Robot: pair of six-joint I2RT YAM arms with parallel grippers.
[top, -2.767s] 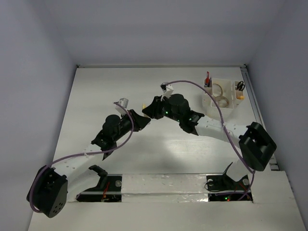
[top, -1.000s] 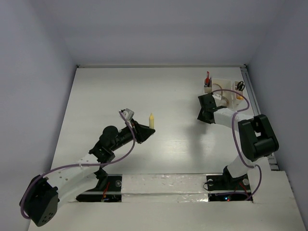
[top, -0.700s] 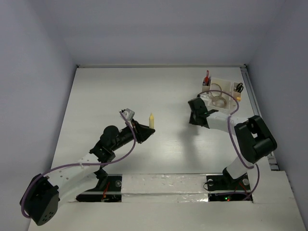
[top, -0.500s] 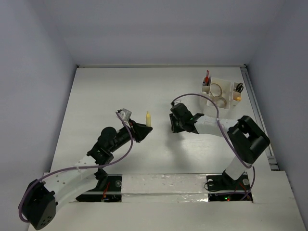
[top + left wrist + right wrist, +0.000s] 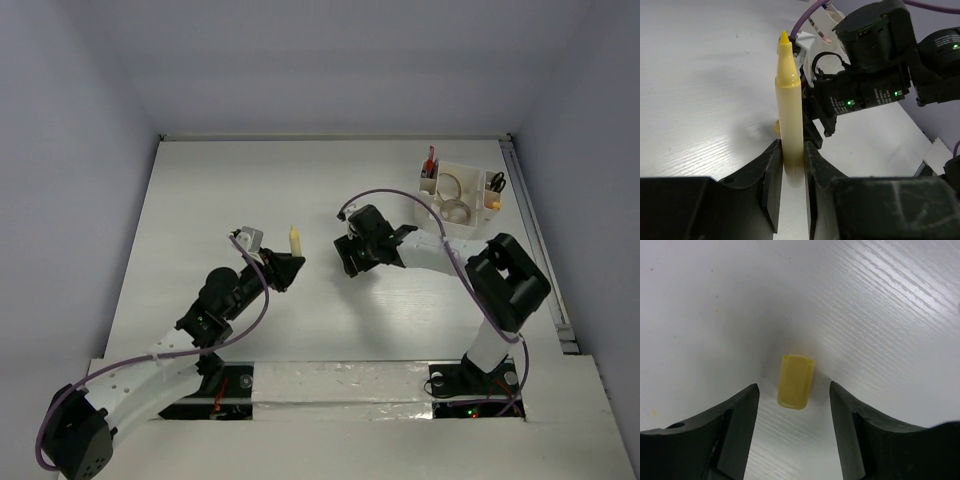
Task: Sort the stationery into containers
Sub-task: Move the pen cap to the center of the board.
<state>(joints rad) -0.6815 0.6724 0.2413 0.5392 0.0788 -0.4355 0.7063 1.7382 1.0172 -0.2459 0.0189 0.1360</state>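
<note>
**Left gripper (image 5: 790, 156) clamps upright yellow plastic marker pen (image 5: 789, 112); right gripper (image 5: 792, 390) spread wide.**
Short yellow cylindrical cap (image 5: 796, 381) lies on white table (image 5: 705, 295) between right fingers (image 5: 735, 422), untouched. White plastic compartment organiser (image 5: 468, 170) stands far right.

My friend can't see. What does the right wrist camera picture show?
A small yellow cap lies on the white table between the two black fingers of the right pincer. The pincer is open, and neither finger touches the cap.
</note>
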